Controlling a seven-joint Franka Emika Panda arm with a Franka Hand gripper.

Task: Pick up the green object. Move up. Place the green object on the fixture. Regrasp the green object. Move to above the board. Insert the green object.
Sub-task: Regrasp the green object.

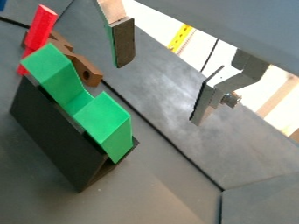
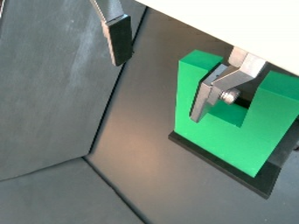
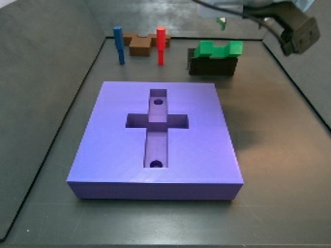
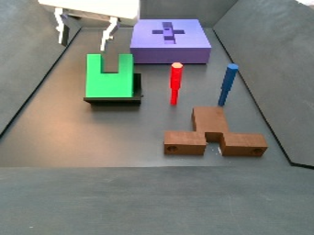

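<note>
From the side, nearest me on the dark floor is the brown block (image 4: 215, 136), then the red peg (image 4: 177, 83) and blue peg (image 4: 229, 84). Further back the green object (image 4: 108, 75) sits on the fixture (image 4: 113, 100). My hand (image 4: 86, 35) hangs above it, open wide and holding nothing. The board (image 4: 171, 40) lies farthest away.

I think the trouble could come when I grab again. If a finger (image 2: 222, 90) lands on a prong, not beside it, the block could tip or slide off.

I see no words or labels anywhere.
</note>
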